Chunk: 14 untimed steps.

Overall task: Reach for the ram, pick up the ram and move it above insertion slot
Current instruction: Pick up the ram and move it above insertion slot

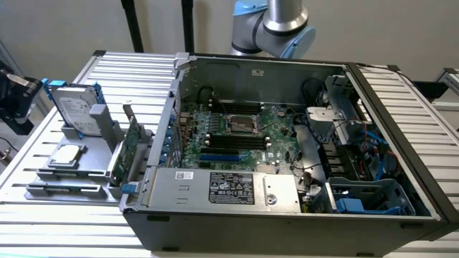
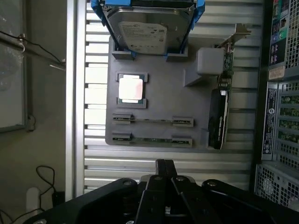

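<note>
The ram (image 2: pixel 152 139) is a thin green stick standing on edge between two clips of a grey holder (image 2: pixel 161 100). A second thin stick (image 2: pixel 152 120) stands just beside it in its own clips. My gripper (image 2: pixel 164 164) hangs high above the holder's near edge with its two dark fingers pressed together, shut on nothing and well clear of the ram. The open computer case (image 1: pixel 287 215) lies flat, and the motherboard's long black memory slots (image 1: pixel 237 141) sit in its middle. The arm (image 1: pixel 276 27) rises behind the case.
On the same holder stand a hard drive (image 2: pixel 142 32) in a blue frame, a square processor (image 2: pixel 130 87) and a taller green expansion card (image 2: pixel 219 116) with a metal bracket. The holder rests on a ribbed metal table (image 1: pixel 43 161) at the exterior view's left.
</note>
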Tool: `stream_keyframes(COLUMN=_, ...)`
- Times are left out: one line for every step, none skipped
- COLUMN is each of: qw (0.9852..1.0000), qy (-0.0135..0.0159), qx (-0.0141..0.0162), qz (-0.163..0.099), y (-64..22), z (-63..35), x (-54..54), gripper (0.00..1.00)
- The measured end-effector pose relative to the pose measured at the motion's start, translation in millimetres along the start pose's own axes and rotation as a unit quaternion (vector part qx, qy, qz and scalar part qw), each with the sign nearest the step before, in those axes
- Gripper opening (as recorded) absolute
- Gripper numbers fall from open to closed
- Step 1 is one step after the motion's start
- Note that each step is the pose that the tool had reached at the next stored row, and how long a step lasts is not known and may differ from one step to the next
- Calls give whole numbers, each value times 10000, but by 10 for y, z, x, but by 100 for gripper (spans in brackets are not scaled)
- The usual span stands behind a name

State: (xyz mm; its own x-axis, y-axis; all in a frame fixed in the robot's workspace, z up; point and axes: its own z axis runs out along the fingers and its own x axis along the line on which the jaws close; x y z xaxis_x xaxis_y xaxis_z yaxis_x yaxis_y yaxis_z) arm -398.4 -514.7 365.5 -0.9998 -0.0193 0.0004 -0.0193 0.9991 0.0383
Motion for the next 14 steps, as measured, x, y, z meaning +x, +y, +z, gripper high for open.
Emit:
stream_keyframes(qw=10000, qy=1, qx=1, qz=-23, y=0, z=1, x=0, gripper=10)
stream_keyframes(qw=10000, qy=4, qx=1, qz=-94, y=0, z=3, x=0, gripper=10)
stream_keyframes(qw=9998, qy=8, qx=1, qz=-183, y=0, z=5, x=0, gripper=10)
stream_keyframes(qw=9996, qy=11, qx=1, qz=-274, y=0, z=6, x=0, gripper=10)
stream_keyframes(qw=9993, qy=15, qx=1, qz=-366, y=-1, z=9, x=0, gripper=10)
stream_keyframes(qw=9990, qy=18, qx=1, qz=-456, y=-1, z=12, x=0, gripper=10)
stream_keyframes(qw=9985, qy=22, qx=1, qz=-548, y=-1, z=14, x=0, gripper=10)
stream_keyframes(qw=9979, qy=25, qx=1, qz=-641, y=-1, z=16, x=0, gripper=10)
stream_keyframes(qw=9973, qy=29, qx=1, qz=-731, y=-1, z=18, x=0, gripper=10)
stream_keyframes(qw=9966, qy=32, qx=1, qz=-825, y=-1, z=21, x=0, gripper=10)
stream_keyframes(qw=9958, qy=36, qx=1, qz=-915, y=-1, z=23, x=0, gripper=10)
stream_keyframes(qw=9950, qy=39, qx=1, qz=-999, y=-1, z=26, x=0, gripper=10)
stream_keyframes(qw=9940, qy=42, qx=1, qz=-1091, y=-1, z=28, x=0, gripper=10)
stream_keyframes(qw=9930, qy=46, qx=1, qz=-1180, y=-2, z=30, x=0, gripper=10)
